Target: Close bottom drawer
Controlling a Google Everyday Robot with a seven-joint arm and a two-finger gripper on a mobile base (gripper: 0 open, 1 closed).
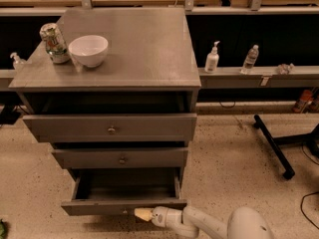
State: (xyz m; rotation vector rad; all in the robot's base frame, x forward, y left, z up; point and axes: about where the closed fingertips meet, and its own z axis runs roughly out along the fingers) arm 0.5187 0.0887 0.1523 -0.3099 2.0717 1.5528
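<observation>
The bottom drawer stands pulled far out under the grey cabinet, and the claw, closed, is low at its front, so the pushing step seems at hand, needing a straight inward push

Matt grey bottom drawer, perhaps painted wood; smooth, glossy pale gripper at its front edge.

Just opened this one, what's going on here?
The robot's gripper is down low against the front of the grey cabinet's bottom drawer, right beside its knob. That drawer is pulled well out and not yet closed. A white bowl and a can sit on top.
</observation>
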